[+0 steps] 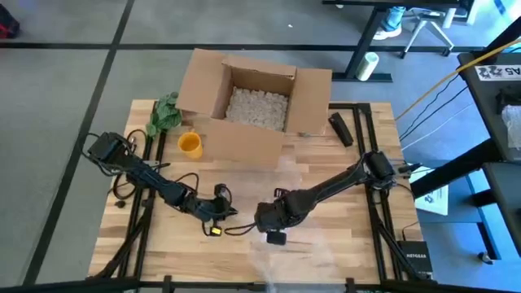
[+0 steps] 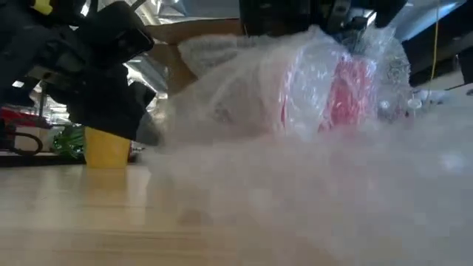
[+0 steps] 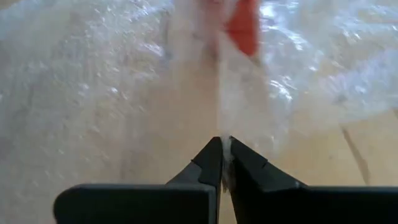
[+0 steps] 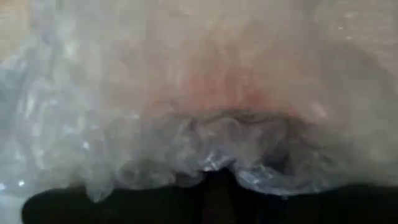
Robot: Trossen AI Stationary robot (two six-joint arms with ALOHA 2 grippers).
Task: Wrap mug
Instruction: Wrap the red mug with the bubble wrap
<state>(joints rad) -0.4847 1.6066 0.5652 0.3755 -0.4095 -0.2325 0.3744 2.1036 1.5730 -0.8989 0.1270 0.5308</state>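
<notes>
Mug, red and seen only through clear film, sits right of centre in the low view, swaddled in bubble wrap that billows across the middle of that frame. We see the left tool pinched narrow on a strip of that wrap, its two dark fingers nearly meeting with the film caught between them, and the red of the mug shows at the upper middle of the left wrist view. In the high view this left tool lies at lower centre of the tabletop, and the right tool sits just beside it toward the right. Its own wrist view is filled with crumpled wrap over a faint pink patch, so we cannot tell whether it is wide or narrow. Farther out, a yellow cup stands at left of centre in the high view, with a green leafy plant above it. An open cardboard box of pale filler occupies the upper middle, and a black bar-shaped object lies to its right.
</notes>
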